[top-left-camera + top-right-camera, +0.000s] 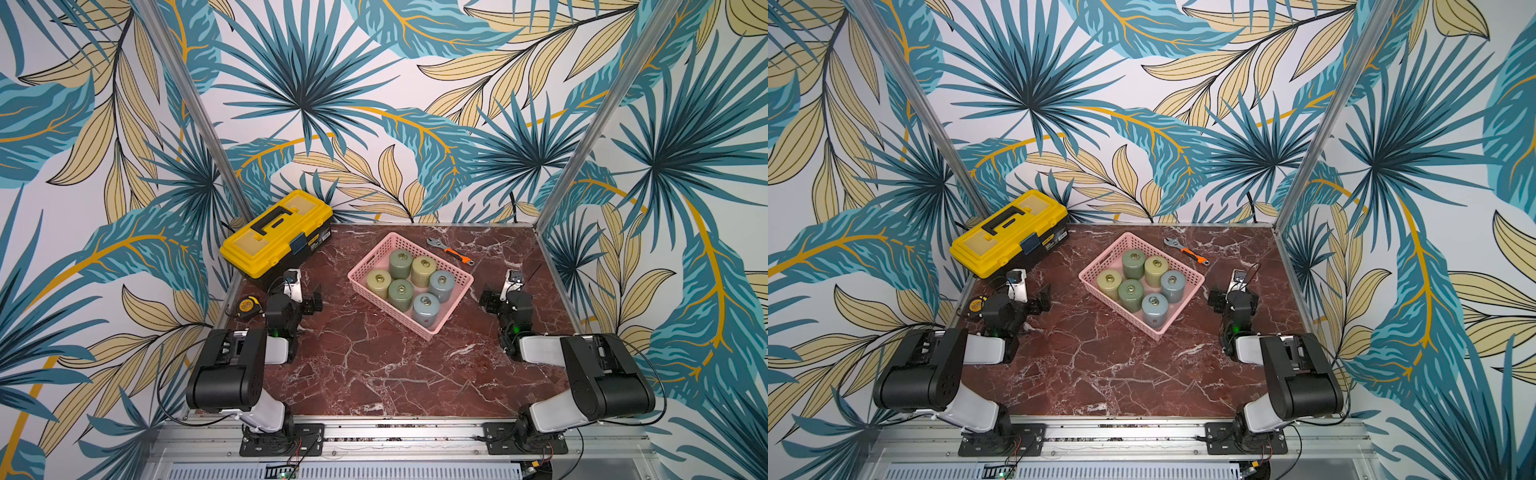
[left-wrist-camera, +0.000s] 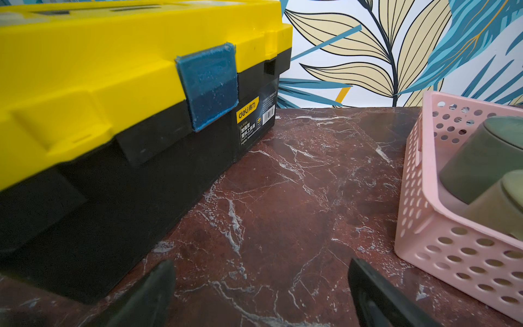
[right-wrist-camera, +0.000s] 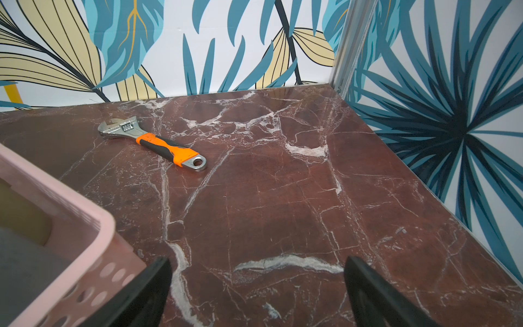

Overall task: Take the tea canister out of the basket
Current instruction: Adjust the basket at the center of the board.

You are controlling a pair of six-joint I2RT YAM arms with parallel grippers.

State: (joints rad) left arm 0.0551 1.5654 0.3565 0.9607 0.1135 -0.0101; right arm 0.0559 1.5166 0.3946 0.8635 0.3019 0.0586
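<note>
Tea canisters (image 1: 401, 293), 6, pack basket (image 1: 452, 306); left pincer (image 2: 261, 260), right pincer (image 3: 258, 258) gape empty, well clear.

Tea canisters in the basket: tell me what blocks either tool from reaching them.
Only the basket walls stand between the canisters and the open left tool and right tool; from above, nothing visible covers them.

The scene was lit brightly and diffusely, and only soft, short shadows were cast on the marble table (image 1: 374, 374) beside the basket (image 1: 390, 311) and the toolbox (image 1: 274, 232). A faint sheen was seen on the marble in the right wrist view, without harsh glare. In both top views the frame posts (image 1: 195, 112) were splayed outward by wide-angle distortion. The toolbox's near end was smeared in the left wrist view. In the right wrist view the basket's near corner was left out of focus, while the wrench (image 3: 152, 143) was rendered sharply.
</note>
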